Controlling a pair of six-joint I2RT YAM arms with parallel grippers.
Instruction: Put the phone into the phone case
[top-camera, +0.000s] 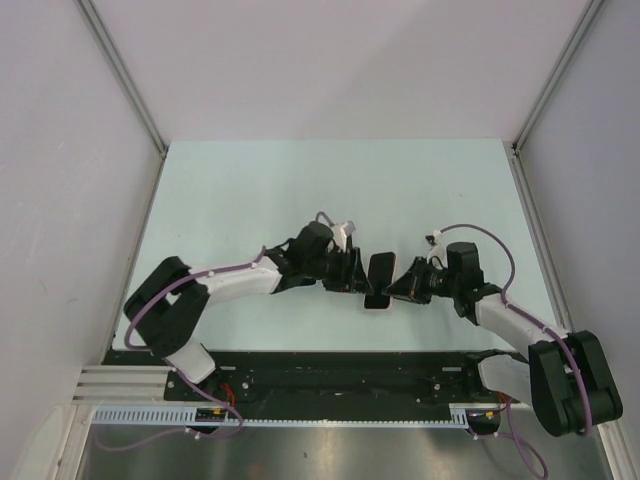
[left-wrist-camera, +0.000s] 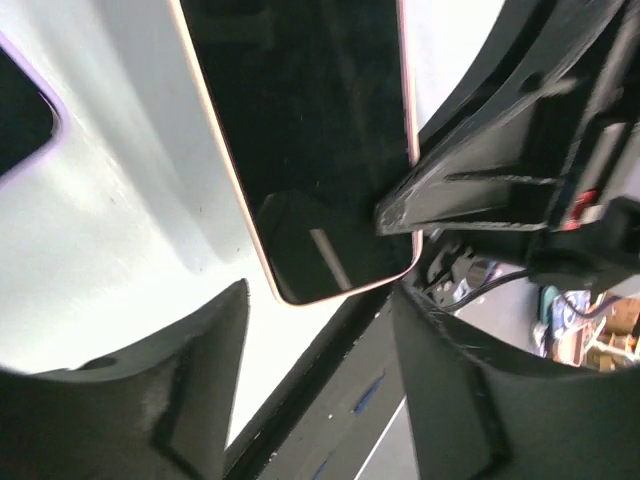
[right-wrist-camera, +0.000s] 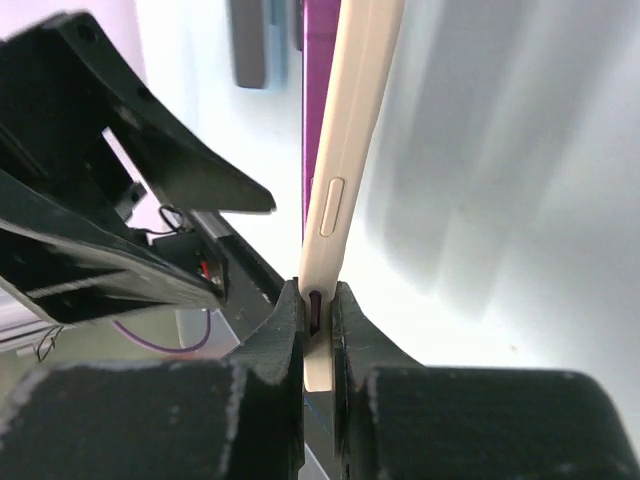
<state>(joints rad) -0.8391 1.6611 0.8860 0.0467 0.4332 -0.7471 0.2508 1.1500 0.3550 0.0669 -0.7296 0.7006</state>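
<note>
The phone (top-camera: 380, 272) has a black screen and a pale rose-gold case, and is held up off the table. In the left wrist view the phone (left-wrist-camera: 310, 130) fills the upper middle. My right gripper (top-camera: 398, 288) is shut on the case's lower edge (right-wrist-camera: 335, 190), seen edge-on between its jaws (right-wrist-camera: 318, 295). The phone's purple edge runs right behind the case there. A purple-rimmed dark corner of another phone (left-wrist-camera: 25, 115) shows at the far left. My left gripper (top-camera: 355, 272) is open and empty just left of the phone, its jaws (left-wrist-camera: 320, 300) apart.
A black rail (top-camera: 330, 365) runs along the near table edge, also below the phone in the left wrist view (left-wrist-camera: 330, 350). Grey walls close in both sides (top-camera: 60, 200). The pale table (top-camera: 330, 190) stretches beyond the arms.
</note>
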